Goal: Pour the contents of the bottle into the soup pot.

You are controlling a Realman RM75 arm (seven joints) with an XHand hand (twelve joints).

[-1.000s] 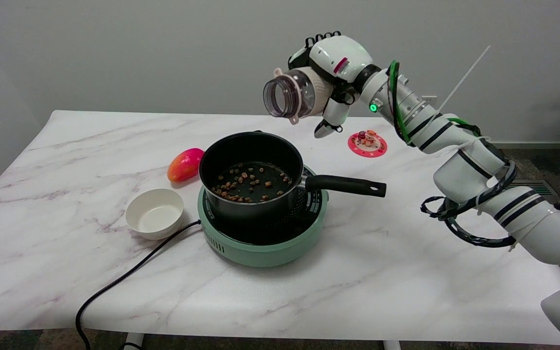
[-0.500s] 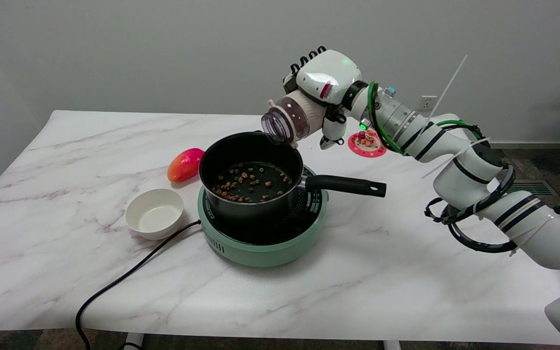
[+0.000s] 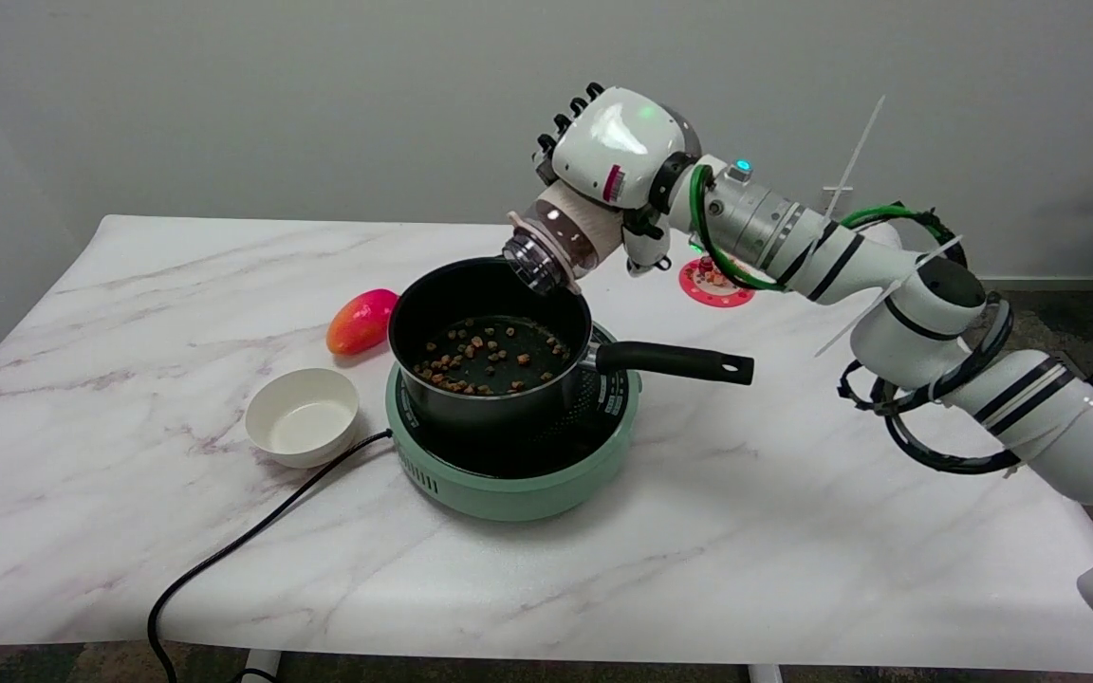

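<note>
Bottle (image 3: 561,237) gripped by right hand (image 3: 608,156), mouth tipped over soup pot (image 3: 490,346) rim; advice: tilt steeper, stay centred.

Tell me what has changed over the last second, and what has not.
The right hand, gripping the bottle throughout, moved slightly to the left and tipped it further: its mouth, a second ago high above the soup pot and nearly level, now points down over the pot's far rim. The brown pieces in the pot look unchanged. Pot, green burner, white bowl and mango stayed put.
</note>
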